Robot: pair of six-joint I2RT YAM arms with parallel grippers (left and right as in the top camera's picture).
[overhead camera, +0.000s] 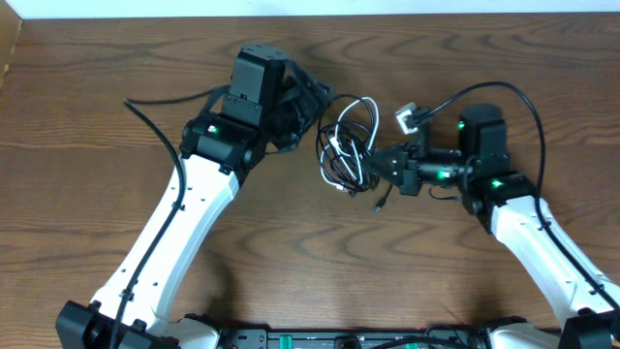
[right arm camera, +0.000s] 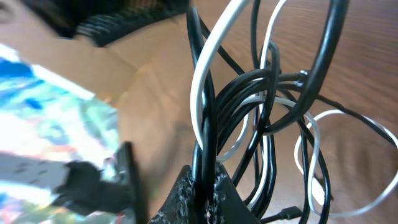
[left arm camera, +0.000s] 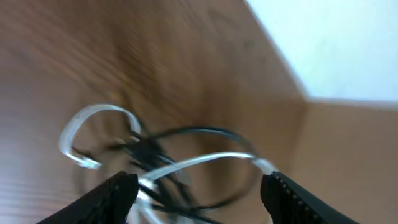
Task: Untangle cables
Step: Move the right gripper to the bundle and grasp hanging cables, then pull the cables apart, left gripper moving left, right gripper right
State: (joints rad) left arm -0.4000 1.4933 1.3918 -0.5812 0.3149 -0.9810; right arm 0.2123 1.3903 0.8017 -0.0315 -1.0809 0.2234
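Black cable [right arm camera: 204, 149] + white cable [right arm camera: 214, 46] tangled, at desk [overhead camera: 97, 97] centre betw. arms. R fingers [right arm camera: 180, 196] clenched on black cable. L fingers [left arm camera: 115, 196] released, spread, near tangle.

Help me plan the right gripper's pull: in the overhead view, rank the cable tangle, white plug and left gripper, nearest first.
1. Cable tangle: in the right gripper's fingers.
2. White plug: close by, at the tangle's lower left edge.
3. Left gripper: across the tangle.
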